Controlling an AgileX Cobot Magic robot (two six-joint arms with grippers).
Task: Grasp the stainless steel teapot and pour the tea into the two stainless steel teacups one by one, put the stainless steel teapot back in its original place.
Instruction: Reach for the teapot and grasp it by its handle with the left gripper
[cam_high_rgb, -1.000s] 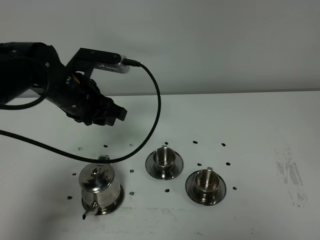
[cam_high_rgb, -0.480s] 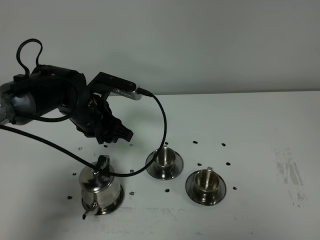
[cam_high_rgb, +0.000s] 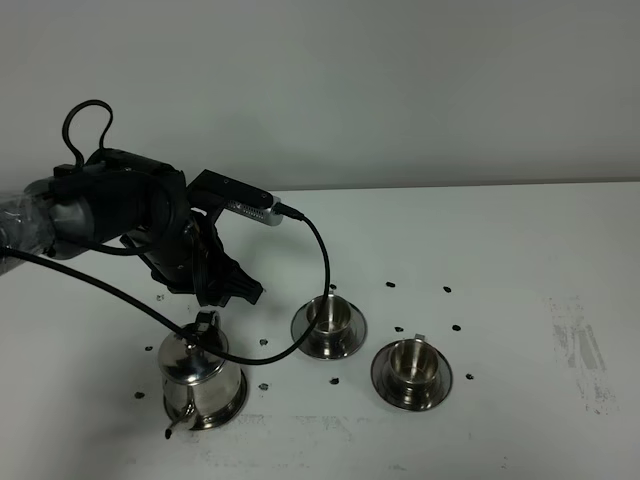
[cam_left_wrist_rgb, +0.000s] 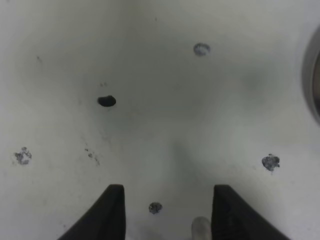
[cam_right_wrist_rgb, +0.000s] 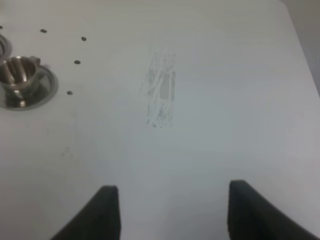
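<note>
Stainless steel teapot (cam_high_rgb: 203, 375) stands on its dot-ringed saucer (cam_high_rgb: 241, 401) at about 7 o'clock on the white table (cam_high_rgb: 520, 240), with its loop handle (cam_high_rgb: 207, 322) at the pot's 12 o'clock. One teacup (cam_high_rgb: 328, 316) sits at the pot's 2 o'clock and the other teacup (cam_high_rgb: 410, 363) at its 3 o'clock.

The step in hand looks like the reach for the grasp. The left gripper (cam_high_rgb: 244, 292) hovers just beyond the handle, at its 1 o'clock, fingers apart and empty. A pale blur low between them in the left wrist view may be the handle's top. Next it likely needs to straddle the handle and close.

The right gripper (cam_right_wrist_rgb: 170, 192), fingers also apart, hangs over the table near a scuffed patch (cam_right_wrist_rgb: 161, 95).
</note>
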